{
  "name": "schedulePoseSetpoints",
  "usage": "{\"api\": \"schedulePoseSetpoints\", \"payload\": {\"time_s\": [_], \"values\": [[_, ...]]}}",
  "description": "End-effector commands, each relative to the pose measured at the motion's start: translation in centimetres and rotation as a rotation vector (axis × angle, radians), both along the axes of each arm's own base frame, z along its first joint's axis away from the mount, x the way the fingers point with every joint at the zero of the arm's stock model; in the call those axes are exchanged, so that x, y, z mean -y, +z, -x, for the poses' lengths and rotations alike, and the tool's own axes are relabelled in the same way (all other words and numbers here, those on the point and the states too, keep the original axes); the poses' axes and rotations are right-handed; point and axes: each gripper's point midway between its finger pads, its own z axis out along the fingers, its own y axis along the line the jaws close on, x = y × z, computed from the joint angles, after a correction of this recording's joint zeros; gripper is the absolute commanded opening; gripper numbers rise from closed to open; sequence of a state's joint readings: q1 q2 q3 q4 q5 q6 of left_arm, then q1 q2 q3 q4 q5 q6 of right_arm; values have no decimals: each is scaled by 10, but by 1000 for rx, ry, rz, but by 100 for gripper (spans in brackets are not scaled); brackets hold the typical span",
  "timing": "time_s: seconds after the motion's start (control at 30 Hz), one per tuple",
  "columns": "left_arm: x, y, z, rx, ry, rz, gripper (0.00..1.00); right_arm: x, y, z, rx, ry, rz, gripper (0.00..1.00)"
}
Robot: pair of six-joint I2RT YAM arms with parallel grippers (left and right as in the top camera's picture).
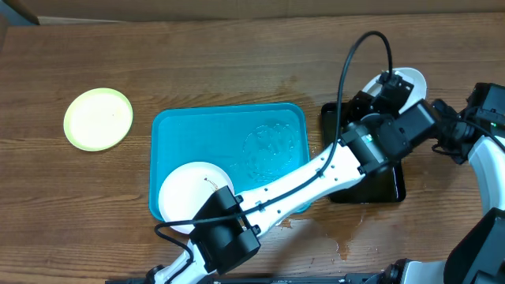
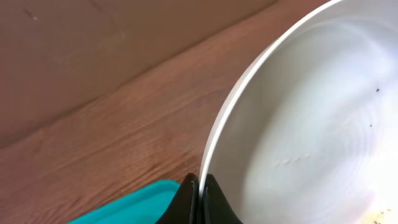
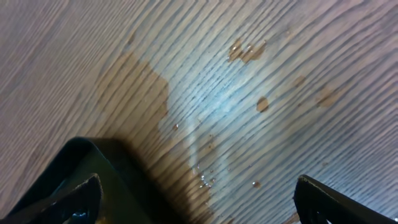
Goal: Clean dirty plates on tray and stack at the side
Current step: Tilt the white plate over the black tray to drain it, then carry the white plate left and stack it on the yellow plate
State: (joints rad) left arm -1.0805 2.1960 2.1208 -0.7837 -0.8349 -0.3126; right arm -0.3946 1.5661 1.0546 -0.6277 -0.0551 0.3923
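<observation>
My left gripper is shut on the rim of a white plate, which shows a few tiny dark specks. Seen from overhead, that plate is held up at the far end of the black tray. A second white plate lies in the near left corner of the teal tray. A pale yellow-green plate rests on the table at the left. My right gripper is open over wet wood with nothing between its fingers.
Water drops and a wet patch cover the wood under the right gripper, beside a corner of the black tray. The left arm stretches diagonally over the teal tray. The right arm stands at the right edge.
</observation>
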Motion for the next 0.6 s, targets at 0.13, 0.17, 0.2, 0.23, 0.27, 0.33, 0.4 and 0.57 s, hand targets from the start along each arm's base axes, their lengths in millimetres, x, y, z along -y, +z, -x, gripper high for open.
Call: {"api": "schedulePoseSetpoints", "payload": {"time_s": [0.13, 0.17, 0.2, 0.23, 0.27, 0.33, 0.4, 0.57], "values": [[-3, 7, 16, 22, 2, -81, 4, 78, 17, 26, 64, -241, 7, 100], [-4, 9, 17, 35, 11, -89, 4, 88, 17, 33, 62, -274, 9, 100], [-4, 11, 18, 49, 18, -95, 4, 96, 17, 39, 62, -298, 10, 100], [-3, 12, 20, 58, 20, -97, 4, 105, 17, 45, 62, -325, 11, 100], [-3, 14, 21, 71, 24, -102, 4, 111, 17, 50, 62, -347, 12, 100], [-14, 30, 19, 162, 96, -139, 4, 121, 17, 59, 62, -381, 13, 100], [-32, 53, 14, 294, 241, -97, 4, 129, 17, 65, 64, -408, 10, 100], [1, 12, 18, 61, 7, -87, 4, 133, 17, 69, 64, -419, 11, 100]]}}
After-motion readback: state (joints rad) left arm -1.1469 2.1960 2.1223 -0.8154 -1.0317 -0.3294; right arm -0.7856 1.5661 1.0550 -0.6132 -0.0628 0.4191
